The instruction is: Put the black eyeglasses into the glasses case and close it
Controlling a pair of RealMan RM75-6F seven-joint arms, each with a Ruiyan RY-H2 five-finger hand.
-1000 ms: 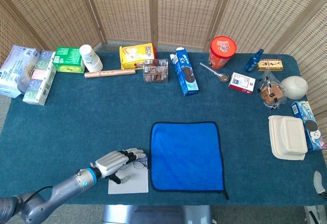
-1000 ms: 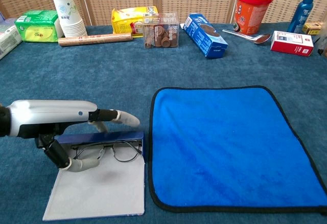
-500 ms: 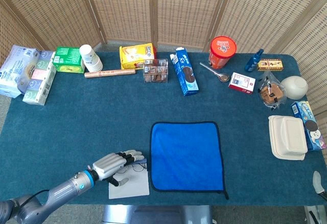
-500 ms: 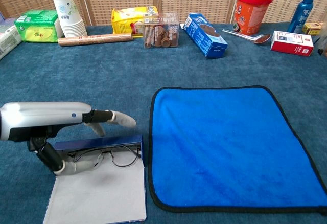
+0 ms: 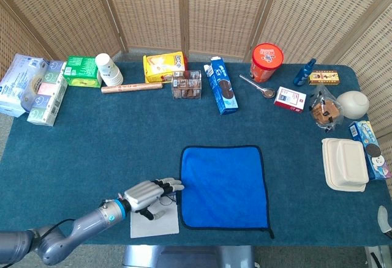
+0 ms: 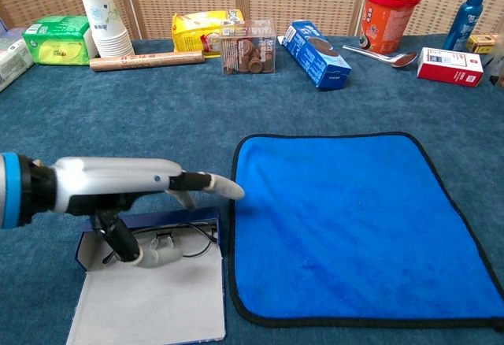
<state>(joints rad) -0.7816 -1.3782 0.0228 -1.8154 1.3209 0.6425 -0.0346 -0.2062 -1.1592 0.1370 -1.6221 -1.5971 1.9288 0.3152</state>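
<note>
The left hand (image 6: 134,195), fingers spread and holding nothing, has slid toward 3 o'clock over the thin black-framed eyeglasses (image 6: 185,237) in the open grey-lined case (image 6: 142,298); closing comes next.

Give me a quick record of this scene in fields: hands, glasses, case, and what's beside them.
left hand: over the eyeglasses, fingers pointing toward the cloth, thumb down at the frame
right hand: partly in view at the right edge
black eyeglasses: lying in the open case
glasses case: open, grey lining up
blue cloth: flat, right of the case
case closed: not yet
</note>
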